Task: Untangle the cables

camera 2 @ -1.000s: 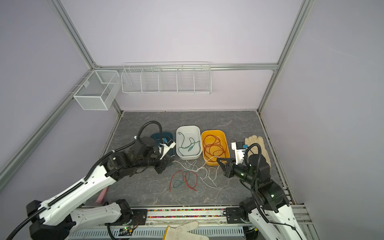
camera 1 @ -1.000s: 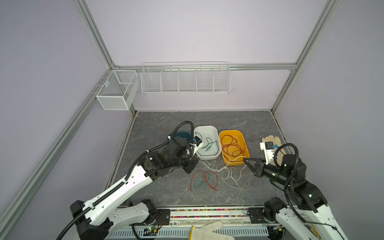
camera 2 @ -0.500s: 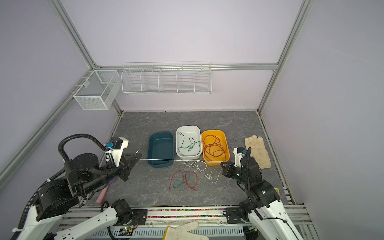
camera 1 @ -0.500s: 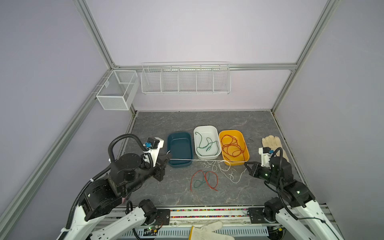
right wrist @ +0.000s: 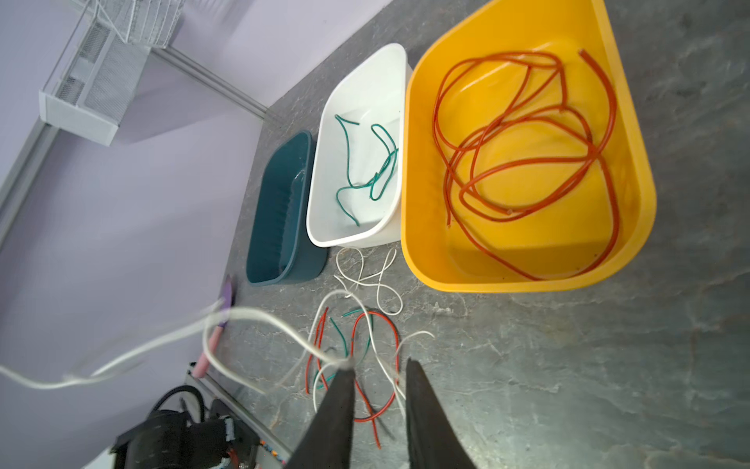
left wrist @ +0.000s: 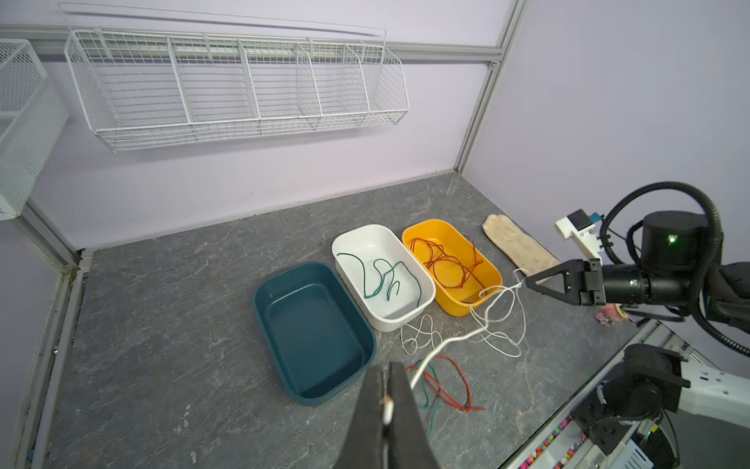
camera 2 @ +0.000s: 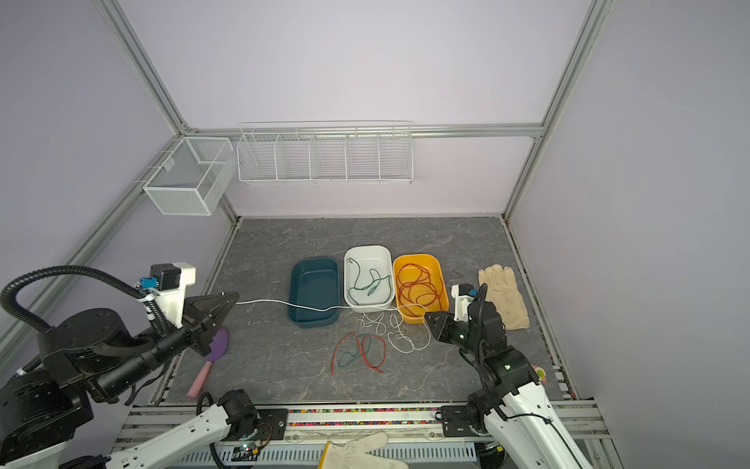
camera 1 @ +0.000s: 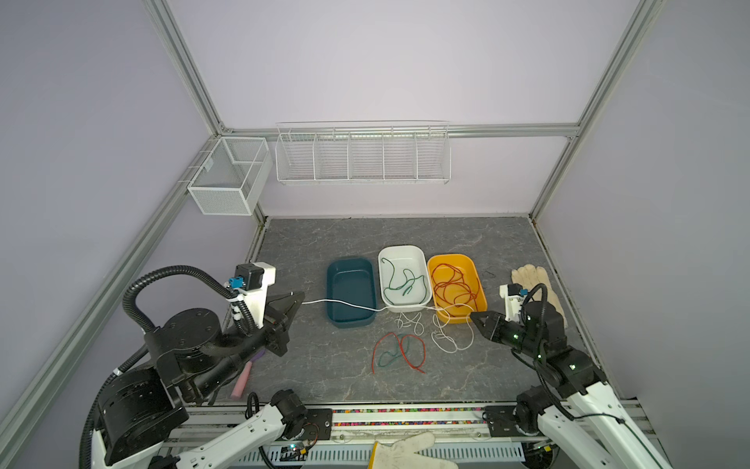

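The left gripper [left wrist: 387, 392] was clamped on the white cable [camera 1: 349, 303], which crossed the near corner of the teal tray [camera 1: 349, 280] to loose loops by the right gripper [right wrist: 377, 363]. That gripper's jaws were parted, and the cable was blurred against one fingertip. Red and green cables [camera 1: 401, 346] lay tangled nearby; others sat in the white tray [camera 1: 410, 253] and orange tray [camera 1: 482, 298].

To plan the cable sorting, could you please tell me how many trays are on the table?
3, side by side: teal tray leftmost, white tray middle, yellow tray rightmost.
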`<act>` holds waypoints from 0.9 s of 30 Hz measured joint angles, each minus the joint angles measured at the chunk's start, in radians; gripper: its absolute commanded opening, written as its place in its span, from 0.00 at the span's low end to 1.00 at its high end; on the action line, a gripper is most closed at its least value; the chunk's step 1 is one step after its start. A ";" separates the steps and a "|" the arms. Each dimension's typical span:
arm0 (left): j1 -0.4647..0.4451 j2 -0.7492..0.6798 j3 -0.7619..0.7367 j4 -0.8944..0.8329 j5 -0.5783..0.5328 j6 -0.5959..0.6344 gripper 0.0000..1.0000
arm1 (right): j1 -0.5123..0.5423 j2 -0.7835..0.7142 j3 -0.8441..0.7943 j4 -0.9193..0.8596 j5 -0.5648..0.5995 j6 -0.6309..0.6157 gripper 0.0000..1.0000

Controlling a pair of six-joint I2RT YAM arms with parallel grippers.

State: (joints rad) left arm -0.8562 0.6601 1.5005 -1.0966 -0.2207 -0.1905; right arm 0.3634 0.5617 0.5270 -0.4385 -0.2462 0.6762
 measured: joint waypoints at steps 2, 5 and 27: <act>0.000 0.014 0.015 0.004 -0.003 0.000 0.00 | 0.000 0.002 0.001 0.003 -0.021 -0.013 0.51; 0.000 0.057 0.050 0.010 -0.004 0.000 0.00 | 0.000 0.003 0.006 0.003 -0.055 -0.037 0.62; 0.000 0.224 0.278 0.044 0.069 0.000 0.00 | 0.264 0.307 -0.016 0.235 -0.096 -0.063 0.64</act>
State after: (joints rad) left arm -0.8562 0.8845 1.7786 -1.0523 -0.1520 -0.1905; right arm 0.6270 0.8692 0.5106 -0.2035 -0.3420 0.6132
